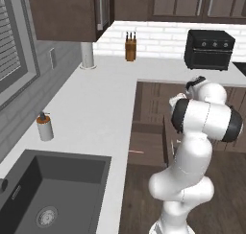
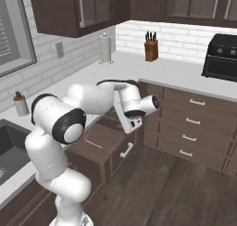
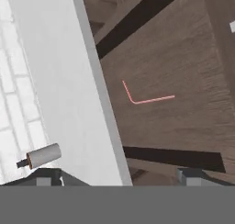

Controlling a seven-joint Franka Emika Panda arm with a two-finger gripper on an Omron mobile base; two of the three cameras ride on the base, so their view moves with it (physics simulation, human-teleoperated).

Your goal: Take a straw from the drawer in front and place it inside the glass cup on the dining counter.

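From the left base view, the drawer (image 1: 149, 149) stands pulled out from the cabinets below the white countertop (image 1: 91, 113), and the straw (image 1: 136, 151) shows as a short red-pink line on its floor, close to the counter side. My arm's bulk covers the drawer's right part, so I cannot judge my gripper from here. A soap dispenser (image 1: 44, 127) stands on the countertop beside the grey sink (image 1: 53, 190), and a knife block (image 1: 129, 47) sits far back by the wall.

From the right base view, my gripper (image 2: 134, 126) hangs over the open drawer (image 2: 104, 148), above and beyond the straw (image 2: 93, 141), which lies flat on the bare wooden floor. I cannot make out the fingers clearly in this view.

From the hand view, my two fingertips (image 3: 45, 178) rise far apart at the bottom edge, so my gripper (image 3: 118, 178) is spread wide and carries nothing. The straw (image 3: 146, 95) lies ahead, an L with a short leg and a longer one, alone on the drawer floor (image 3: 183, 58).

I judge it very light, thin and smooth, likely to roll or skid if nudged, and easy to crush. I would close gently across the longer leg near its middle, jaws square to it.
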